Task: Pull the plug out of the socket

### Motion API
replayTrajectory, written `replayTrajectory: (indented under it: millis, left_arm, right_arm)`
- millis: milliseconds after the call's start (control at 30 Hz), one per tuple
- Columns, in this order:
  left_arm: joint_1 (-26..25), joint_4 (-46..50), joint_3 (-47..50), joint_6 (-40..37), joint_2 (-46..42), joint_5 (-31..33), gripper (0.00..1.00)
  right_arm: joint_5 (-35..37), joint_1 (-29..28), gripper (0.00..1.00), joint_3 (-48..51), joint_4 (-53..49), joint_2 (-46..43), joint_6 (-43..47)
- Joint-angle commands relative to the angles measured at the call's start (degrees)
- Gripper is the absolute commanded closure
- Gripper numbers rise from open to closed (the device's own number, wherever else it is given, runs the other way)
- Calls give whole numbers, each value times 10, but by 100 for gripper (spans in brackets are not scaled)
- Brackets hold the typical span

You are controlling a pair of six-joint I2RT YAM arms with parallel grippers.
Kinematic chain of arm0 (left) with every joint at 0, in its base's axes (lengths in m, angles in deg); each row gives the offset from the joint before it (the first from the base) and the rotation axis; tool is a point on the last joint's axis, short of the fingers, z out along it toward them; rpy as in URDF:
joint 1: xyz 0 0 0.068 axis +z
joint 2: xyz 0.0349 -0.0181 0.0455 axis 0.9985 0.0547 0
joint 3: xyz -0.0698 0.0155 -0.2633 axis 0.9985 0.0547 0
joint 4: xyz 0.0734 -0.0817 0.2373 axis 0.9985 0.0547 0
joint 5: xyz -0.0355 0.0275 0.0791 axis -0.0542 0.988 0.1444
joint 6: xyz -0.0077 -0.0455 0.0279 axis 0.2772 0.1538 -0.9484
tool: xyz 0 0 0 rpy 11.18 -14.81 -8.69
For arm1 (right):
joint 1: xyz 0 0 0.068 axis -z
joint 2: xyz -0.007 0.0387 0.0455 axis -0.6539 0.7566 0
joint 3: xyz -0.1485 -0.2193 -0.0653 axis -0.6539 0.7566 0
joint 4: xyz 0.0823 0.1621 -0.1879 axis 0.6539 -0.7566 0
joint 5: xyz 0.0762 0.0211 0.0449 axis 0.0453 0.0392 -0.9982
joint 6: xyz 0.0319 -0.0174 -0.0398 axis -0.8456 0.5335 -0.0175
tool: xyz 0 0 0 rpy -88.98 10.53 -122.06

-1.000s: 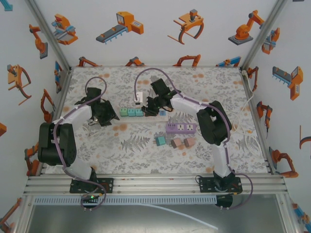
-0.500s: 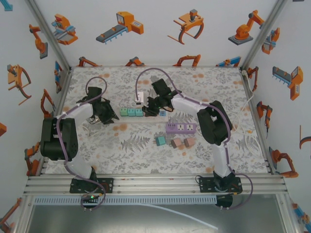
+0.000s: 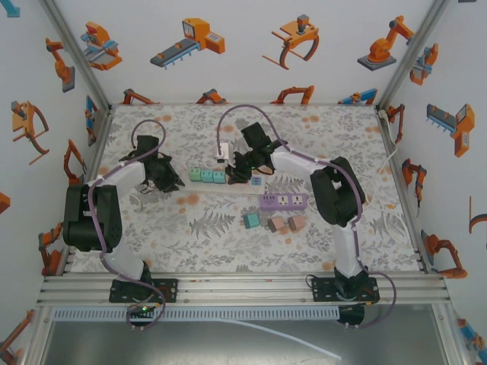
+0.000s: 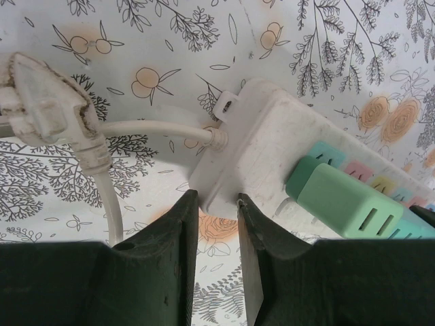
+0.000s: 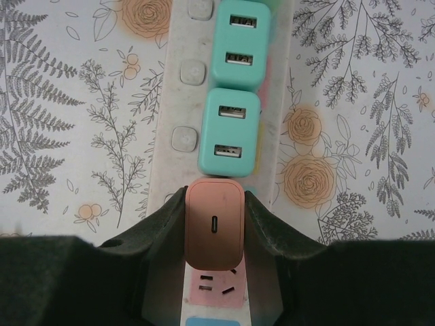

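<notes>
Found pink plug pinched between the fingers of the right hand, flat back face with its small slot turned up toward the wrist camera, long axis in line with the fingers. Cannot tell whether its prongs sit in the socket strip. Noted a bare pink outlet face on the strip just wristward of the plug. Logged the strip's long axis running straight ahead of that hand, with two teal adapters plugged in just beyond the fingertips and round buttons along their left.

Recorded right hand closed on the plug, pointing down at the bench. Recorded left hand closed on the cord-end corner of the same strip, fingers low over the bench. Noted white cord leaving the strip ahead and left of those fingers, a white mains plug lying further left, and the first teal adapter to their right.

Saw floral-printed bench cover. Saw purple strip and small blocks lying nearer the arm bases than the right hand. Saw white walls with orange robot drawings.
</notes>
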Motion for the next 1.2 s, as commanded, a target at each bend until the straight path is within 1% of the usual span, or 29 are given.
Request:
replayTrajectory:
  millis: [0,200,333,433,567,633,700,767,800,867,900,1033,1167]
  left_arm:
    - [-10,37,32,-3,50,83,73]
    - [-14,40,31,-1,48,93,73]
    - [-14,41,30,0,48,103,73]
    - [-15,42,30,-2,48,111,72]
    - [-15,43,31,-7,47,115,72]
    - [-15,43,32,-7,47,115,71]
    - [-15,41,31,-12,47,109,71]
    - [-15,39,29,-20,49,96,70]
    - [-20,37,24,-29,52,88,69]
    - [-36,35,16,-44,53,78,66]
    - [-48,30,12,-54,53,71,63]
    - [-83,38,-14,-58,80,62,55]
    - [-93,47,-20,-33,111,77,54]
  right_arm:
    - [-67,-1,100,-21,-2,-32,15]
    - [-92,11,100,-23,8,-40,6]
    - [-125,27,100,-14,60,-46,-40]
    - [-132,40,100,-6,103,-45,-72]
    - [-131,45,100,-8,109,-40,-74]
    - [-127,45,100,-7,90,-36,-39]
    - [-108,45,100,-6,84,-31,-29]
    - [-76,40,100,-14,47,-24,8]
    - [-46,33,100,-22,19,-18,31]
    - [-9,21,100,-42,-34,-6,69]
    - [-3,18,100,-50,-47,-1,70]
    - [-36,12,100,-65,-55,4,52]
    - [-61,7,100,-68,-43,-2,36]
